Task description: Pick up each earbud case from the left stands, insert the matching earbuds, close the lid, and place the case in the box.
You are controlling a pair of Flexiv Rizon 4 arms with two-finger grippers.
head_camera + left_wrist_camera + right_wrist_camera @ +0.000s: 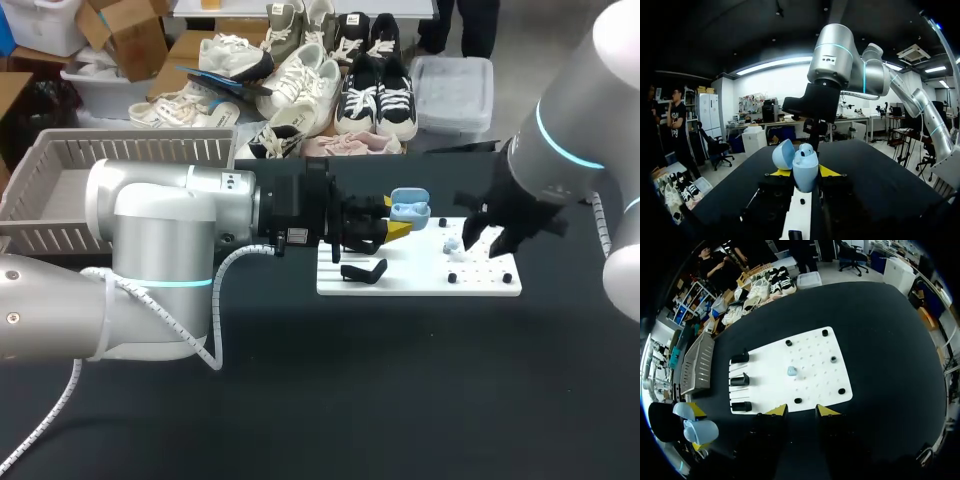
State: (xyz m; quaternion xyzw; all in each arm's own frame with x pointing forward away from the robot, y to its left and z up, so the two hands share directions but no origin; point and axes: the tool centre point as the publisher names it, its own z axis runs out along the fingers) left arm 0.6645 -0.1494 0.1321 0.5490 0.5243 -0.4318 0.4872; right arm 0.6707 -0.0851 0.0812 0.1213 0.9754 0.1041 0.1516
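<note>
Left gripper [804, 173]: my left arm comes in from the left, and its 2 yellow tips clamp the light blue case from both sides.
Case [409, 209]: I have it held in the air over the white board, upright, with its lid [783, 154] swung open to one side.
Inside of the case: I cannot tell whether an earbud sits in it.
Right gripper [801, 411]: the jaws stand apart with nothing between them, and it hangs over the right half of the board.
Earbud [792, 371]: 1 light blue earbud lies on the board near its middle, ahead of the right gripper and apart from its fingers.
Board [815, 347]: it lies flat on the black table [400, 400], with small pegs around its dotted right part.
Stands [740, 380]: 3 black stands sit in a row along the board's left edge.
Box [100, 150]: a slatted grey basket stands at the table's far left, well apart from the case.
</note>
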